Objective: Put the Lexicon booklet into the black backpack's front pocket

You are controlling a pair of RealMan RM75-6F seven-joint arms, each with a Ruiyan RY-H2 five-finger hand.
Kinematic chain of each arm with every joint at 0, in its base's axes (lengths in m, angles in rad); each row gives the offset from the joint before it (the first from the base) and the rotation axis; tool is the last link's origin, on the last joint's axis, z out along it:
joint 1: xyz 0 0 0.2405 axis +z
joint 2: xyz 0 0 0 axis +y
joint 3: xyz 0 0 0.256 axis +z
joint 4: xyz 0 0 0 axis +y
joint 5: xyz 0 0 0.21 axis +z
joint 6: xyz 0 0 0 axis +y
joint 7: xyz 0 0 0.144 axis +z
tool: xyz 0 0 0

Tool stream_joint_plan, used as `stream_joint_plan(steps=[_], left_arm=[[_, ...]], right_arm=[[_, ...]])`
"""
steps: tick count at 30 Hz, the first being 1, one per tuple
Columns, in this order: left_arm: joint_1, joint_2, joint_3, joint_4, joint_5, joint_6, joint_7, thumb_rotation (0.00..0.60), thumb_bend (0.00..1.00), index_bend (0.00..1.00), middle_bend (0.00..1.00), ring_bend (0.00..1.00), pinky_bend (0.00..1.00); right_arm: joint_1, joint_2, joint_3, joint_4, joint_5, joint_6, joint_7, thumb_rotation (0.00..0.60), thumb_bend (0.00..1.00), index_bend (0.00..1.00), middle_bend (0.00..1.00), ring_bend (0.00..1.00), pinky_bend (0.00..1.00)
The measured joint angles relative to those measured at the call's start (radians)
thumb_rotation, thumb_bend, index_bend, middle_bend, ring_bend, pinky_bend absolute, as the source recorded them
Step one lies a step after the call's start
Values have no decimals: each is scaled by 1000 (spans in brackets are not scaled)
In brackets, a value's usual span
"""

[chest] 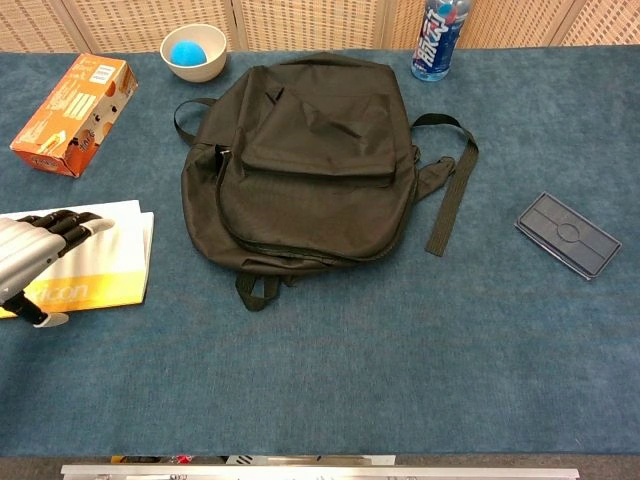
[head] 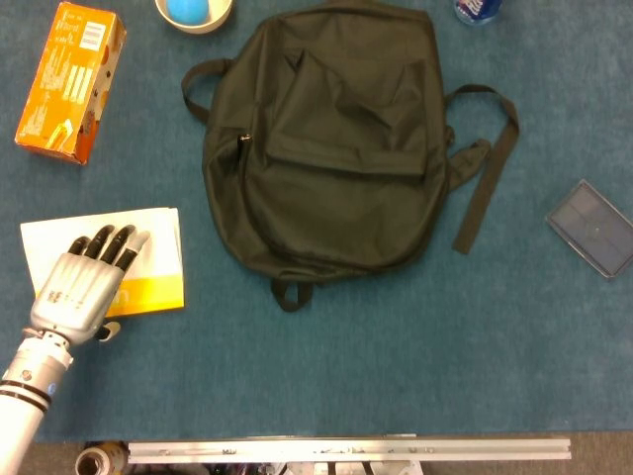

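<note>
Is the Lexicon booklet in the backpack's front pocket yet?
Out. The Lexicon booklet lies flat on the table beside the backpack, with the left hand over it.

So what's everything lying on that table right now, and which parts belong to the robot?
Lexicon booklet: one, white with a yellow band, near left of the table, partly under the hand.
black backpack: one, black, centre, lying flat, straps spread.
carton: one, orange, far left.
bowl: one, cream, holding a blue ball, far edge left of the backpack.
bottle: one, blue label, far edge right of the backpack.
flat case: one, dark grey, right side.
table: one, teal cloth.
left hand: one, silver with black fingers, over the booklet; contact unclear.
Right hand: not in view.
</note>
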Motion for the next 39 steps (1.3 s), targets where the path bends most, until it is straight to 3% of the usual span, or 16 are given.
stream_joint_plan(steps=[8, 39], left_arm=[[-27, -17, -3, -14, -76, -40, 31, 600, 26, 0, 75, 72, 188], [-70, -61, -7, 20, -176, -36, 10, 600, 26, 0, 75, 72, 192]], right_arm=[[-8, -2, -5, 16, -2, 1, 22, 600, 0, 76, 214, 61, 135], [-35, 11, -15, 23, -7, 19, 45, 600, 0, 76, 213, 61, 135]])
